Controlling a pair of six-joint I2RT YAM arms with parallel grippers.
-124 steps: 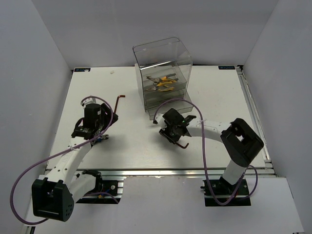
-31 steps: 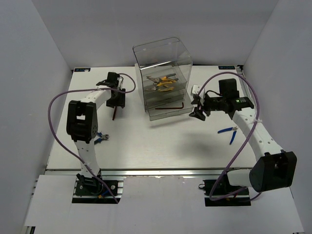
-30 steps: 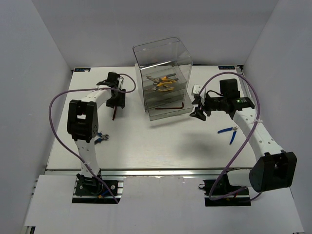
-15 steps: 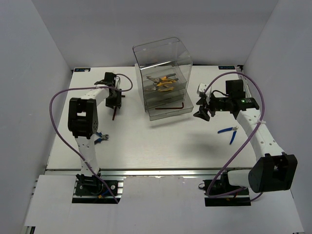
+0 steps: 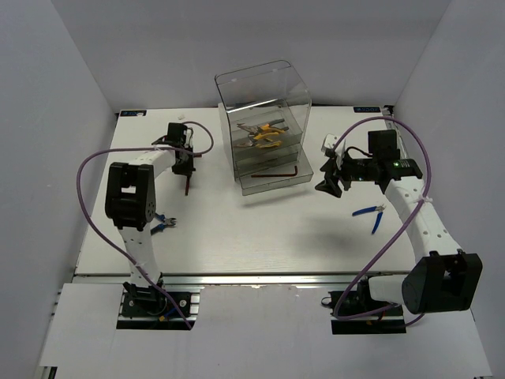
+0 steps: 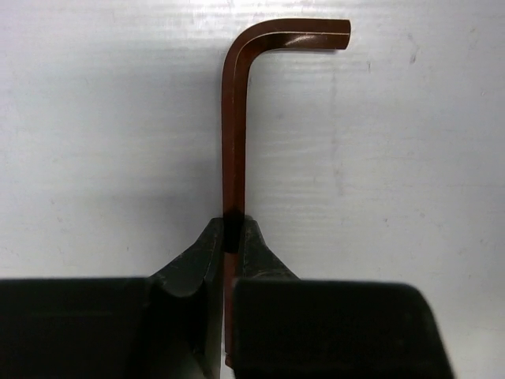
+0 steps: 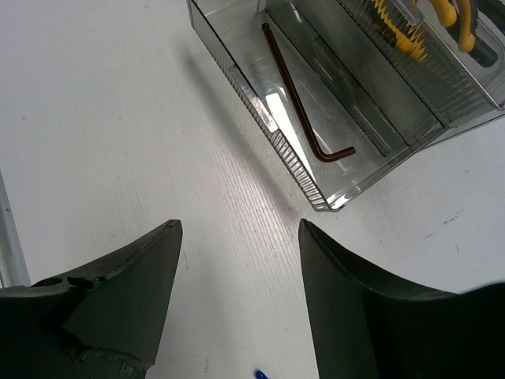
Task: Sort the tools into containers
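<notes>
Reddish-brown metal forms the thin L-shaped hex key [image 6: 234, 150], which is clamped by its long shank between the two dark fingers of the left end effector [image 6: 231, 229], the short leg being bent off to one side at the far end. From above, this key is seen over the left part of the white surface [image 5: 237, 229], just to the left of the clear smoky plastic drawer cabinet with the rounded transparent top [image 5: 264, 87]. Whether the key touches the surface cannot be told. A second reddish-brown L-shaped hex key [image 7: 304, 110] is laid flat in the lowest shallow clear drawer [image 7: 260, 110], which projects forward of the drawers above it. Yellow-handled pliers [image 5: 264, 133] are held in a higher drawer of the same cabinet. The right end effector [image 7: 237, 229] is held to the right of the cabinet, near the corner of the projecting drawer, with its two dark fingers spread well apart and nothing between them. Blue-handled pliers [image 5: 372, 215] are lying on the surface to the right, nearer the arm bases than the right end effector and apart from it. A small blue-handled cutter [image 5: 164, 223] is lying on the surface at the left, close beside the left arm and well apart from the cabinet.
</notes>
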